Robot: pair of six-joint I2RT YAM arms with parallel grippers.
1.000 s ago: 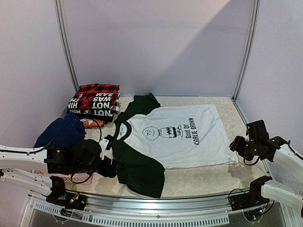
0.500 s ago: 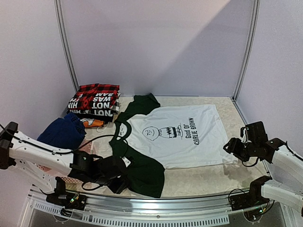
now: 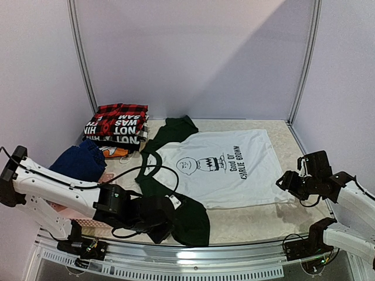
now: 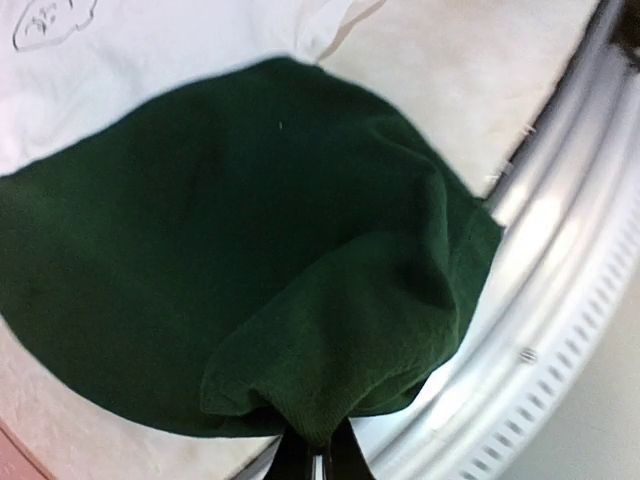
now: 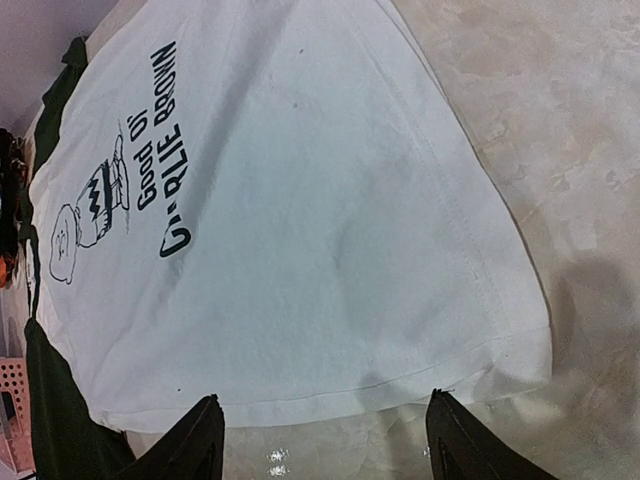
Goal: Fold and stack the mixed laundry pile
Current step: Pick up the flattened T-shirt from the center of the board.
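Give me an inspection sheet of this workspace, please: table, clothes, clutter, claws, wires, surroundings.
Surface: beige marbled tabletop, largely under cloth.
Job's things: Charlie Brown T-shirt spread flat; folded stack far left, red plaid on top; blue garment bunched near it.
Clutter: pink basket, only an edge visible.
Grippers: left gripper shut on the near green sleeve; right gripper open by the shirt's hem.
Cables: black cable looping over the shirt's collar area.
Surroundings: plain pale walls.

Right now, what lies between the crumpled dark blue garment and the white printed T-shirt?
An orange-and-white item and bare beige tabletop, seen in the top external view, separate the crumpled dark blue garment from the white printed T-shirt.
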